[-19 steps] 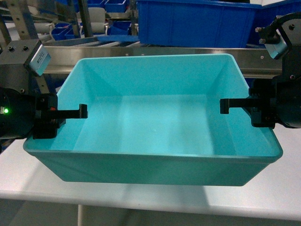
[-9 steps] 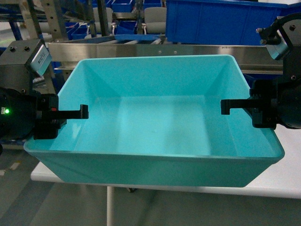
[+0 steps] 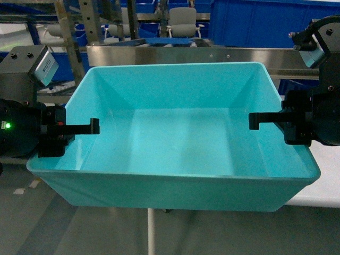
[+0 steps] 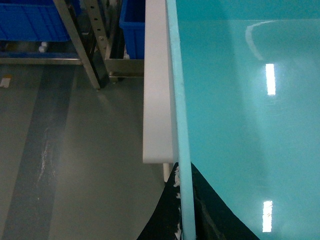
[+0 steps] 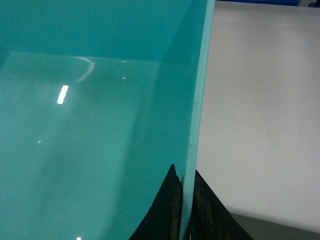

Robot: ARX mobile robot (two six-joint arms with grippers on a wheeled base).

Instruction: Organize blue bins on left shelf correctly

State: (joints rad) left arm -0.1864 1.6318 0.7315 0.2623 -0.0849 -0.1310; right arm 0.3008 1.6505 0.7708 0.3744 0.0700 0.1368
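A warehouse or factory floor: steel racks [image 3: 69, 32] stocked with royal-blue bins [image 3: 255, 24], grey floor [image 4: 60, 165]

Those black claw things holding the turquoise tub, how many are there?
2. The left gripper clamps the left rim of the turquoise tub; the right gripper clamps the right rim. Each wrist view shows dark fingers either side of the wall.

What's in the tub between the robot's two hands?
Nothing. In the head view the turquoise tub is empty: only its bare floor lies between the left gripper and the right gripper, each clamped on a side wall.
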